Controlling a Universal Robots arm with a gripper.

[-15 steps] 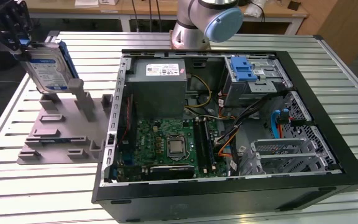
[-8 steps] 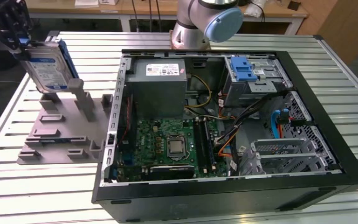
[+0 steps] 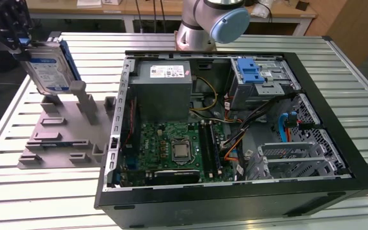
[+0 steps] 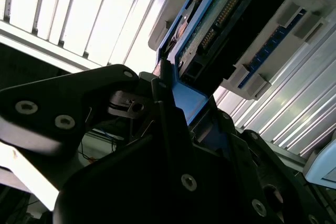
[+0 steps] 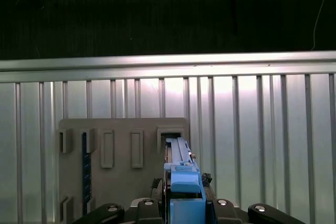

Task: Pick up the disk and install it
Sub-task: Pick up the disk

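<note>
Disk [image 3: 50,69] w/ white-blue label [image 3: 44,64] clamped in fingers [image 4: 164,103] over grey holder [image 3: 63,136], beside open PC [image 3: 235,120].

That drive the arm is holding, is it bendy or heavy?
The disk looks like a rigid metal slab, so probably stiff and heavy for its size. The end effector clamps one edge, so it might pivot or slip. Its bare circuit board in the second wrist view suggests fragility.
</note>
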